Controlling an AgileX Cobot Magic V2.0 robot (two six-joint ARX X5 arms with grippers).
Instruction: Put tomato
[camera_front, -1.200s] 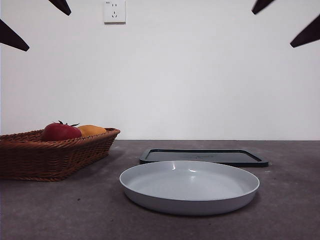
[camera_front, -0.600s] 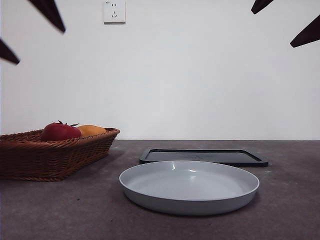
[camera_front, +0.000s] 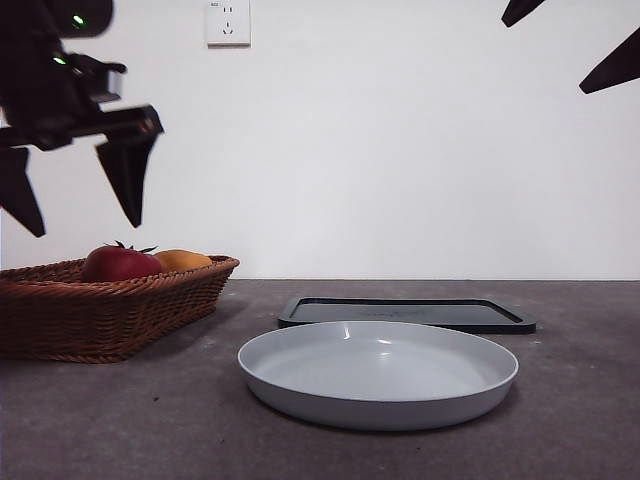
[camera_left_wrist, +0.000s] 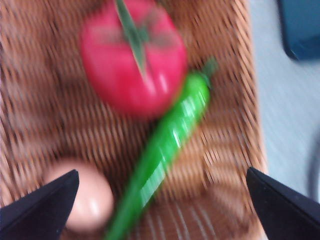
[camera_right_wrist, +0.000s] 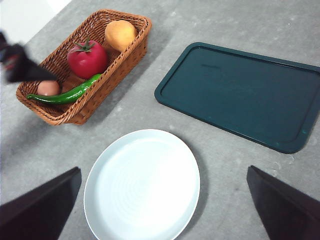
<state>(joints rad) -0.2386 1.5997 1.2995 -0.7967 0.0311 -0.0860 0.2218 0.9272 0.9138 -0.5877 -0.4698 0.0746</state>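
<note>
Here, the left gripper (camera_front: 72, 205), its 2 jaws spread wide and empty, hangs over the wicker basket (camera_right_wrist: 117, 57) where the tomato (camera_left_wrist: 133, 55) lies, probably smooth, slippery and best pinched across its round middle.

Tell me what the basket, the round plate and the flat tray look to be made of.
The basket looks like woven wicker or rattan: brown interlaced strands with a braided rim. The round plate appears to be smooth pale grey plastic or glazed ceramic; soft highlights show on its surface, but the look leaves it open which. The flat tray seems to be dark teal matte plastic, with a raised rim and little shine.
</note>
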